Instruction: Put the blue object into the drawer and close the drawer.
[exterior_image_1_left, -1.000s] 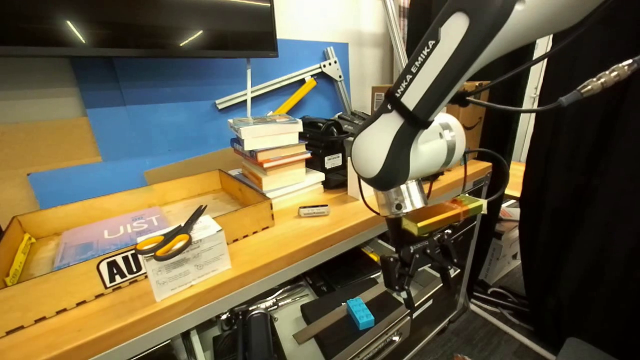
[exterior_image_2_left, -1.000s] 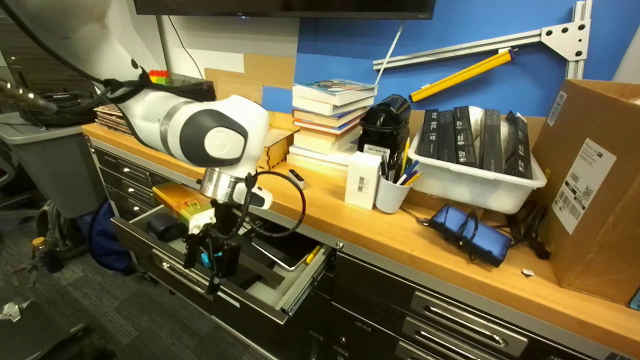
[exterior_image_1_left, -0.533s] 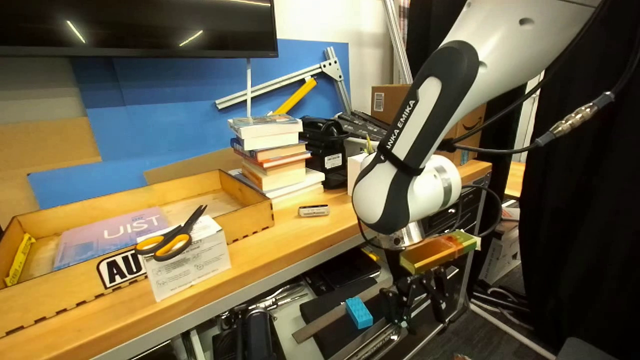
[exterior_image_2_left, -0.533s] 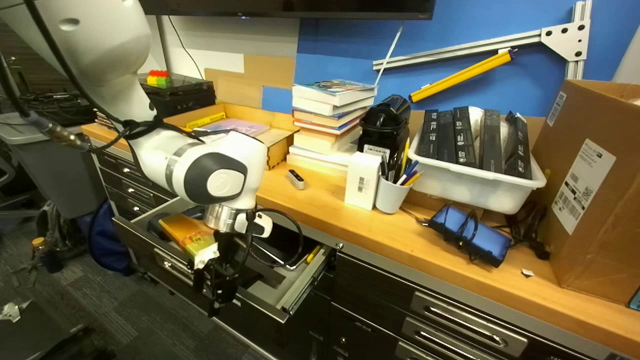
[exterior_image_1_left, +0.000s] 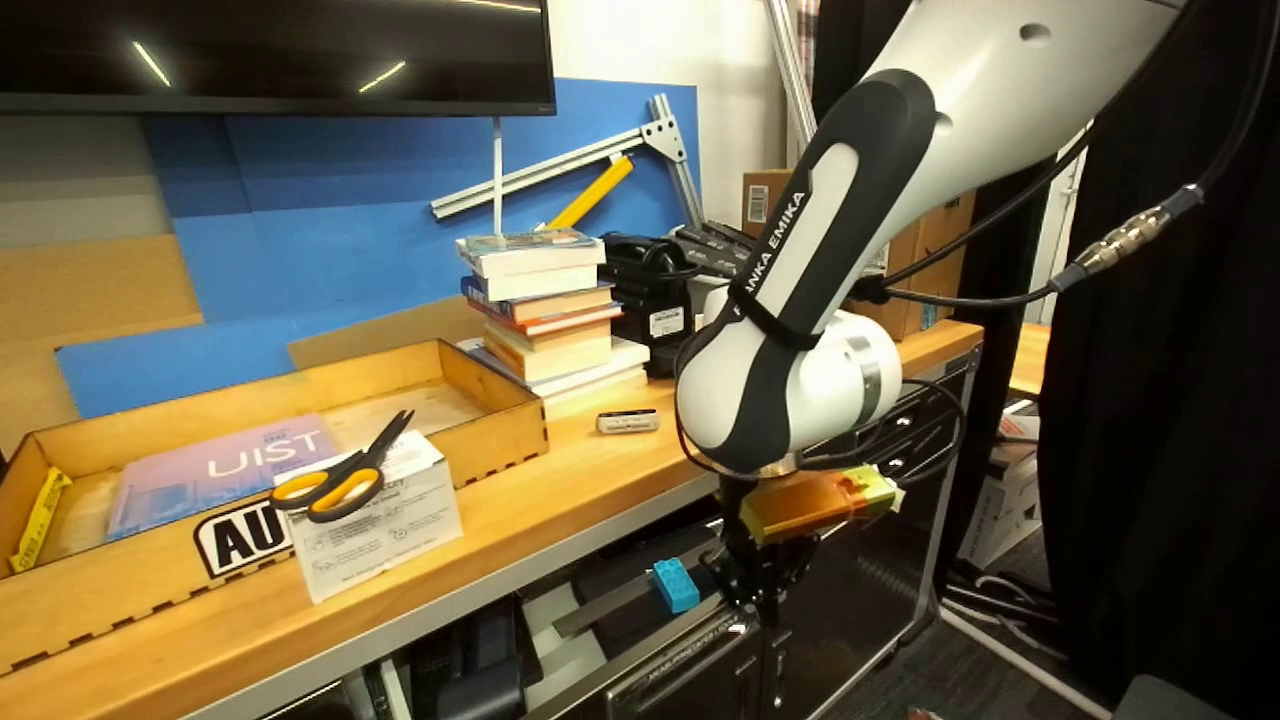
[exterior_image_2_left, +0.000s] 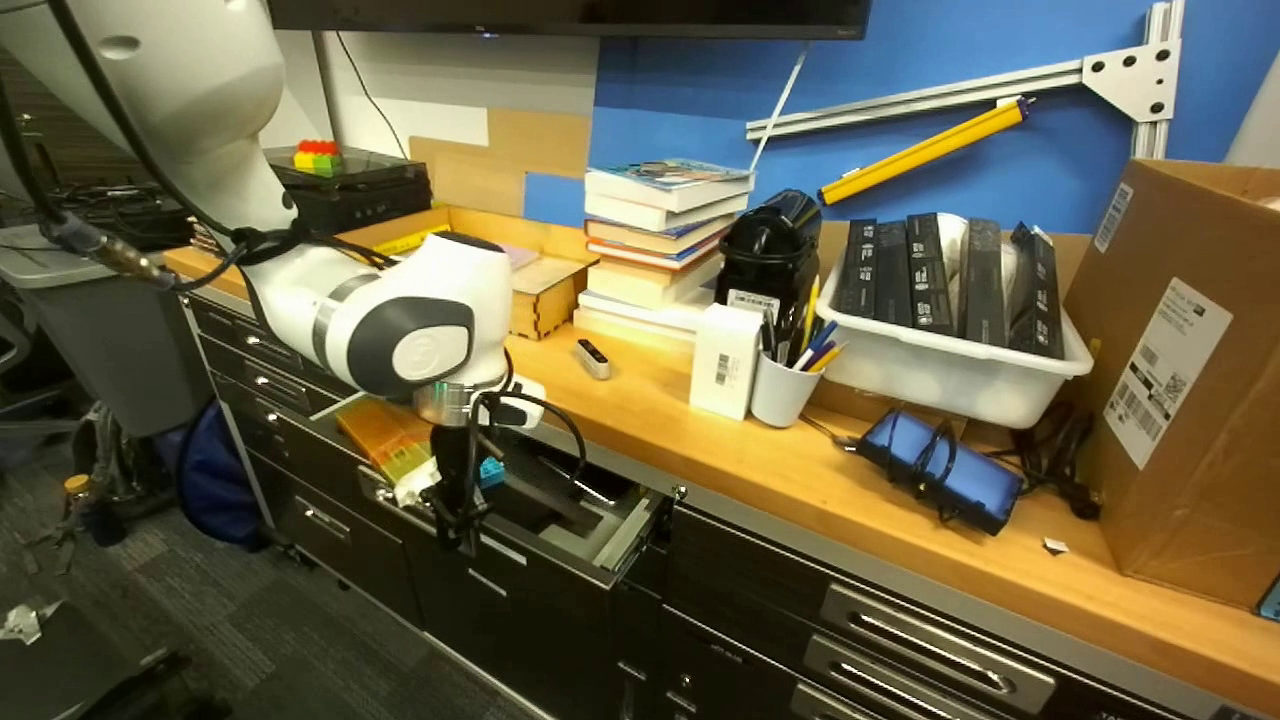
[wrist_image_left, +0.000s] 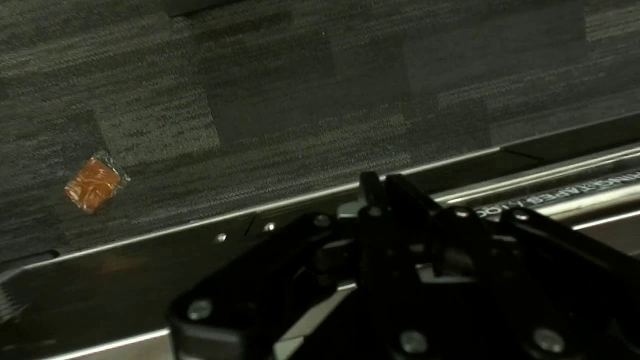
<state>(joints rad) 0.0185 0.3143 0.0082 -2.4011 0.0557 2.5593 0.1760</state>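
one blue brick (exterior_image_1_left: 676, 585) in one part-open drawer (exterior_image_1_left: 575, 660); jaws together

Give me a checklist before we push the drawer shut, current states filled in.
1. Blue brick inside the drawer: ok. It lies inside, near the front edge.
2. Gripper shut and empty: ok. Fingertips together, nothing visible between them.
3. Gripper outside the drawer, on the front side: ok, by both exterior views.
4. Gripper in contact with the drawer front: cannot tell. It looks very near, but no view settles touch.
5. Contents low enough to pass under the worktop: cannot tell. The arm hides part of the inside.
6. Drawer closed: not ok. It stands partly open, so a push on the front is likely next.
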